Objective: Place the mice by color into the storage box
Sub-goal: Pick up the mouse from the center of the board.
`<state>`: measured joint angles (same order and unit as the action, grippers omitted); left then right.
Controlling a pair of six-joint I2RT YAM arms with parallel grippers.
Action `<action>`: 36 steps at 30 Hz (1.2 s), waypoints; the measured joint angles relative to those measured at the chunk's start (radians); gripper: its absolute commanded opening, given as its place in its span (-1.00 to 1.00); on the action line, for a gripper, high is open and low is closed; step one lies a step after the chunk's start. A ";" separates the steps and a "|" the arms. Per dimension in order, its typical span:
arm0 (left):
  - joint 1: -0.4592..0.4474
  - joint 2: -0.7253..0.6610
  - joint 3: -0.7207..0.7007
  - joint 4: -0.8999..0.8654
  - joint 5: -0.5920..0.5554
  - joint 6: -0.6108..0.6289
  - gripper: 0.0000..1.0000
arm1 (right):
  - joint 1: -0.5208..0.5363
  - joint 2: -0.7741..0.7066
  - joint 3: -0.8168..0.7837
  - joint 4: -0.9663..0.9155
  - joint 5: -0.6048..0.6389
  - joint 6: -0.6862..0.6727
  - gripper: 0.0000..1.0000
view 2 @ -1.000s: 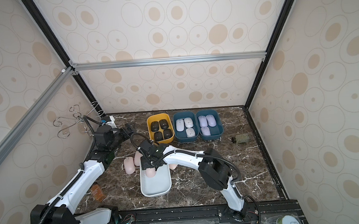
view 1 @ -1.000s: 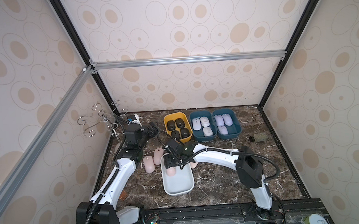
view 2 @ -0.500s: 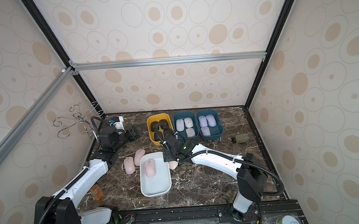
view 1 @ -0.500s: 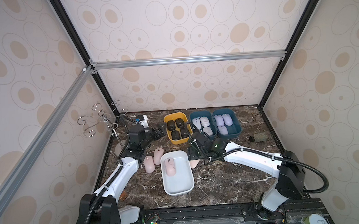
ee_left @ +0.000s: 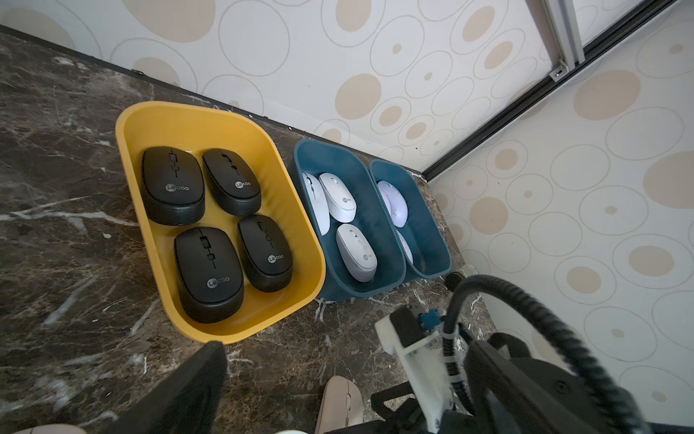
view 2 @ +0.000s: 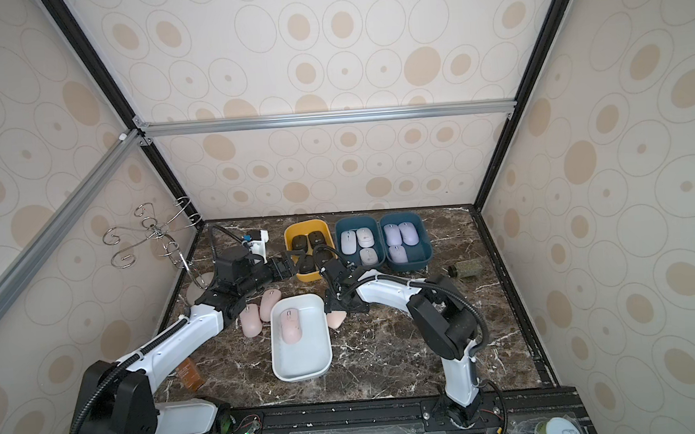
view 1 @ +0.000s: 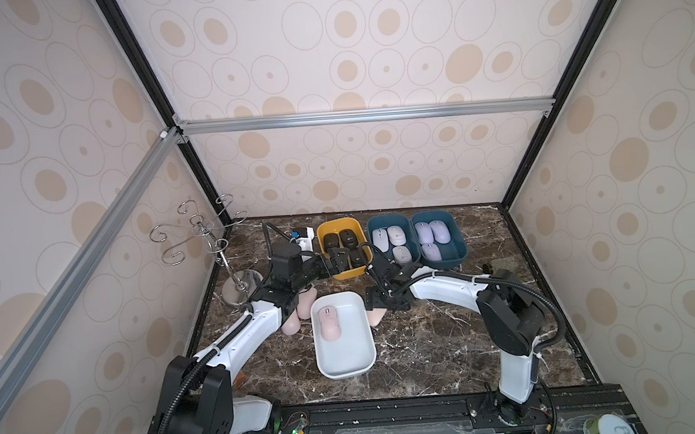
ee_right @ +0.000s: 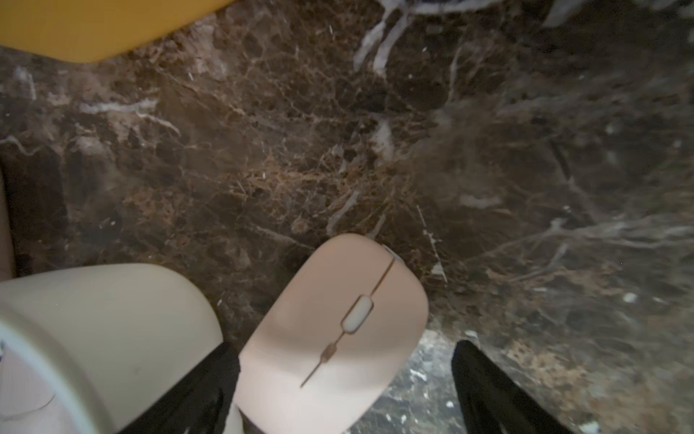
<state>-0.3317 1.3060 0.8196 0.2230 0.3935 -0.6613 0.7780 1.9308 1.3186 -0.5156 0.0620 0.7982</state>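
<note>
Here, found the right end effector (ee_right: 345, 347) spread wide astride a pink mouse (ee_right: 330, 330) on the worktop (ee_right: 525, 150), just beside the white tray (view 1: 345, 376), with one finger (ee_right: 488, 390) clear of the shell. Saw a second pink mouse (view 1: 330, 322) inside that tray and two pink mice (view 2: 249, 320) on the worktop at its other side. Noted the left end effector (view 1: 340, 262) gaping, gripping nothing, at the near edge of the yellow bin (ee_left: 270, 180) with four black mice (ee_left: 172, 184). Counted three white mice (ee_left: 341, 197) in a teal bin (ee_left: 379, 240), three lavender mice (view 1: 431, 231) in the next teal bin (ee_left: 424, 225).
</note>
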 measured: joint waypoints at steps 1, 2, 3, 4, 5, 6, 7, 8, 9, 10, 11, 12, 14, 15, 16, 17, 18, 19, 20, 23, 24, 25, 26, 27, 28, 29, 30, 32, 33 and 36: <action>0.000 -0.003 0.000 0.002 0.000 -0.001 1.00 | 0.000 0.016 0.009 0.000 0.000 0.003 0.88; 0.000 -0.005 0.000 0.003 0.000 -0.001 1.00 | 0.000 0.029 0.013 0.003 0.000 0.006 0.89; 0.000 -0.005 0.000 0.003 0.001 -0.001 1.00 | -0.001 0.035 0.013 0.007 0.002 0.006 0.89; 0.000 -0.005 0.000 0.002 0.002 -0.002 1.00 | -0.002 0.036 0.016 0.008 0.003 0.008 0.89; 0.000 -0.005 0.000 0.001 0.004 -0.003 1.00 | -0.003 0.037 0.019 0.007 0.002 0.008 0.89; 0.000 -0.005 0.000 0.001 0.006 -0.005 1.00 | -0.004 0.042 0.024 0.006 0.003 0.008 0.88; 0.000 -0.005 0.000 0.002 0.007 -0.006 1.00 | -0.005 0.047 0.030 0.005 0.005 0.008 0.87; 0.000 -0.005 0.000 0.003 0.008 -0.006 1.00 | -0.005 0.051 0.035 0.003 0.009 0.007 0.85; 0.000 -0.005 0.000 0.003 0.007 -0.006 1.00 | -0.005 0.054 0.037 0.003 0.013 0.006 0.83; 0.000 -0.005 0.000 0.001 0.007 -0.006 1.00 | -0.005 0.055 0.038 0.003 0.017 0.005 0.79; 0.000 -0.005 0.000 0.001 0.007 -0.006 1.00 | -0.005 0.055 0.037 0.003 0.019 0.003 0.77; 0.000 -0.006 0.000 0.000 0.006 -0.006 1.00 | -0.005 0.055 0.037 0.002 0.021 0.002 0.73; 0.000 -0.012 0.000 0.000 0.005 -0.006 1.00 | -0.005 0.054 0.033 -0.002 0.024 -0.005 0.67; 0.000 -0.017 0.000 0.000 0.004 -0.006 1.00 | -0.005 0.051 0.029 -0.004 0.028 -0.009 0.65; 0.000 -0.022 0.000 0.000 0.004 -0.006 1.00 | -0.005 0.044 0.018 -0.004 0.034 -0.014 0.64; 0.000 -0.026 0.000 0.001 0.004 -0.006 1.00 | -0.005 0.036 0.007 -0.006 0.037 -0.019 0.63; 0.000 -0.029 0.000 0.001 0.004 -0.006 1.00 | -0.005 0.023 -0.011 -0.013 0.044 -0.023 0.62; 0.000 -0.031 0.000 0.001 0.004 -0.006 1.00 | -0.005 0.010 -0.027 -0.025 0.047 -0.028 0.60; 0.000 -0.032 0.000 0.001 0.004 -0.006 0.99 | -0.005 0.000 -0.039 -0.039 0.048 -0.033 0.59; 0.000 -0.033 0.000 0.001 0.004 -0.006 1.00 | -0.005 -0.034 -0.074 -0.071 0.056 -0.053 0.63; 0.000 -0.033 0.000 0.001 0.004 -0.006 1.00 | -0.005 -0.046 -0.086 -0.084 0.063 -0.063 0.67; 0.000 -0.033 0.000 0.000 0.004 -0.006 1.00 | -0.005 -0.055 -0.093 -0.100 0.067 -0.072 0.68; 0.000 -0.033 0.000 0.000 0.004 -0.006 1.00 | -0.005 -0.060 -0.096 -0.112 0.069 -0.080 0.68; 0.000 -0.033 0.000 0.000 0.004 -0.006 0.99 | -0.005 -0.064 -0.096 -0.126 0.071 -0.090 0.66; 0.000 -0.033 0.000 0.000 0.004 -0.006 1.00 | -0.005 -0.068 -0.097 -0.136 0.073 -0.101 0.62; 0.000 -0.033 0.000 0.000 0.004 -0.006 1.00 | -0.005 -0.071 -0.100 -0.140 0.073 -0.110 0.58; 0.000 -0.033 0.000 0.000 0.004 -0.006 1.00 | -0.005 -0.076 -0.108 -0.138 0.072 -0.118 0.53; 0.000 -0.033 0.000 0.001 0.004 -0.006 1.00 | -0.005 -0.087 -0.135 -0.131 0.057 -0.132 0.38; 0.000 -0.033 0.000 0.000 0.004 -0.006 1.00 | -0.005 -0.092 -0.152 -0.124 0.041 -0.139 0.32; 0.000 -0.033 0.000 0.000 0.003 -0.006 1.00 | -0.005 -0.105 -0.179 -0.101 0.012 -0.151 0.18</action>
<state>-0.3317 1.2732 0.8196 0.2230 0.3965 -0.6670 0.7727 1.8263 1.1397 -0.6163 0.0738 0.6468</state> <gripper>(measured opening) 0.998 0.631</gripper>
